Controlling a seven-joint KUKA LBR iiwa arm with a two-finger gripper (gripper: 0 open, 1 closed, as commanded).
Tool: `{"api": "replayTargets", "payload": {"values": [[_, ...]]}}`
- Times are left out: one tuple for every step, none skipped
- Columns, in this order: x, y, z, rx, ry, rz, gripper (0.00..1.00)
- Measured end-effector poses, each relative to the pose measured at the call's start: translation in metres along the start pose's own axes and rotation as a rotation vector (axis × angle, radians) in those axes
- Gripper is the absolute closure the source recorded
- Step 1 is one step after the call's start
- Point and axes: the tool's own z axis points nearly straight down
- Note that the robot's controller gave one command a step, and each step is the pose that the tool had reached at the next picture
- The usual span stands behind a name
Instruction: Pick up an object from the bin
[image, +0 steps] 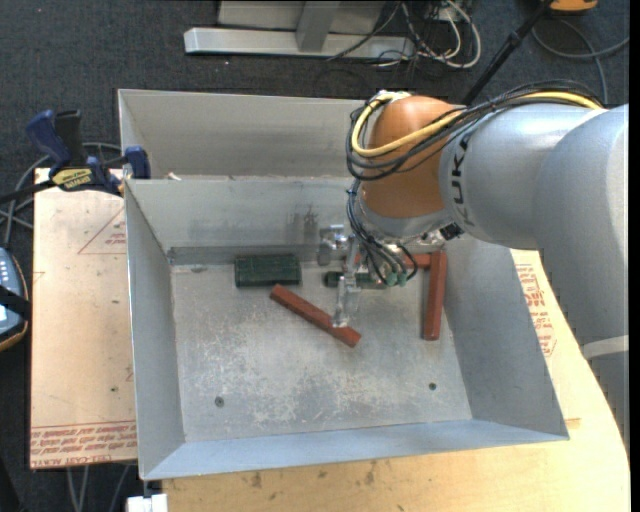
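Observation:
My gripper (344, 318) hangs in the middle of the bin, its thin metal fingers pointing down onto the right end of a reddish-brown stick (314, 315) that lies slanted on the floor. The fingertips sit at or touching the stick; I cannot tell whether they are round it. A dark green rectangular block (267, 270) lies to the upper left, near the back wall. A second reddish-brown stick (432, 297) lies nearly upright in the picture to the right of the gripper, its top end under the arm.
The arm with its orange cover and cables covers the bin's back right part. The floor's front half is bare grey metal.

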Motion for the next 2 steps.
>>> {"api": "replayTargets", "payload": {"values": [[-0.0073, -0.0307, 0.0352, -0.002, 0.001, -0.07, 0.0], [-0.0079, -0.0303, 0.0345, 0.0, -0.004, -0.072, 1.0]]}}
